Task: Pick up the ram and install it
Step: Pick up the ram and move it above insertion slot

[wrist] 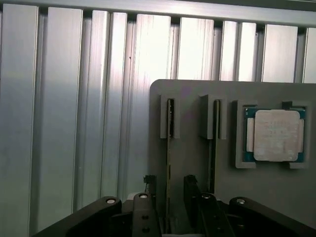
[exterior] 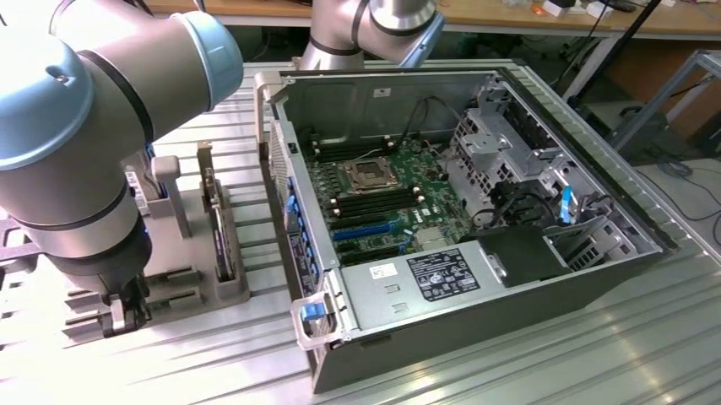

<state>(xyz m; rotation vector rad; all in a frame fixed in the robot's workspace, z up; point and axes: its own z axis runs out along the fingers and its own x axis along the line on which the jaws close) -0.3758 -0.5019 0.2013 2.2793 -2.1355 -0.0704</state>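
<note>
Gripper (wrist: 170,185), jaws spread: you are straddling the ram (wrist: 170,133), edge-on in its grey holder (wrist: 187,148) on the bench (wrist: 64,123); you are needing it centred, fingers (wrist: 191,190) square to its faces.

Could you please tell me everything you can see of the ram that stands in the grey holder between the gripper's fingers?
The ram shows edge-on as a slim dark strip, seemingly a thin circuit board. It stands on its long edge in the grey holder, one end seated between two raised grey ribs. The open gripper straddles it, a finger either side with gaps, not gripping it. Its faces are hidden.
</note>
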